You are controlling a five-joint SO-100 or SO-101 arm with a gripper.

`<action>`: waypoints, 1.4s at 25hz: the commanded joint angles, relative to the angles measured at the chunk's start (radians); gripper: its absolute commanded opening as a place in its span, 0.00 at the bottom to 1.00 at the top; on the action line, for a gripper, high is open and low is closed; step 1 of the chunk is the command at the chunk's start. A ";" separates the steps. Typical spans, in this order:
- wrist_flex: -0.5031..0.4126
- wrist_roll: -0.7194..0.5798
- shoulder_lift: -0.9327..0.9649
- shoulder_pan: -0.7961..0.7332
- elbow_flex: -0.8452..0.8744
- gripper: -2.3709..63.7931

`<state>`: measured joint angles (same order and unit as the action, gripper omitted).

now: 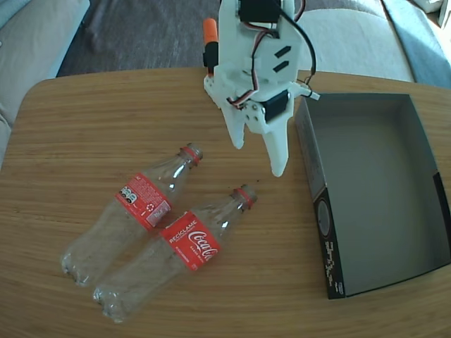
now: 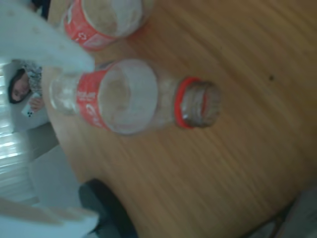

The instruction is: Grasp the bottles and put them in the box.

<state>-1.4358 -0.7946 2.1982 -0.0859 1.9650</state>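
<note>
while tool (image 1: 259, 160) hangs open, empty, two clear red-labelled bottles (image 1: 176, 252) lie capless beside box (image 1: 373, 197).

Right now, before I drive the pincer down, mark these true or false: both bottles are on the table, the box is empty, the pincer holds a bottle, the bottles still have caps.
1. Both bottles lie on the table: true.
2. The box is empty: true.
3. The pincer holds a bottle: false; it is open above the table, gripping nothing.
4. The bottles have caps: false; only red neck rings show, mouths open.
5. The box is left of the bottles in the fixed view: false; it is to their right.
</note>
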 commanded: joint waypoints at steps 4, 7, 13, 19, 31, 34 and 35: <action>-0.130 0.006 -0.115 0.002 -0.123 0.56; -0.126 0.006 -0.146 -0.006 -0.141 0.56; -0.130 0.006 -0.163 -0.106 -0.160 0.56; -0.083 0.043 -0.207 -0.141 -0.144 0.71; -0.029 0.144 -0.351 -0.132 -0.121 0.70; -0.005 0.213 -0.351 -0.130 -0.092 0.70; 0.002 0.236 -0.350 -0.130 -0.071 0.70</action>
<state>-1.4389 -0.5937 1.8423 -0.2209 1.8914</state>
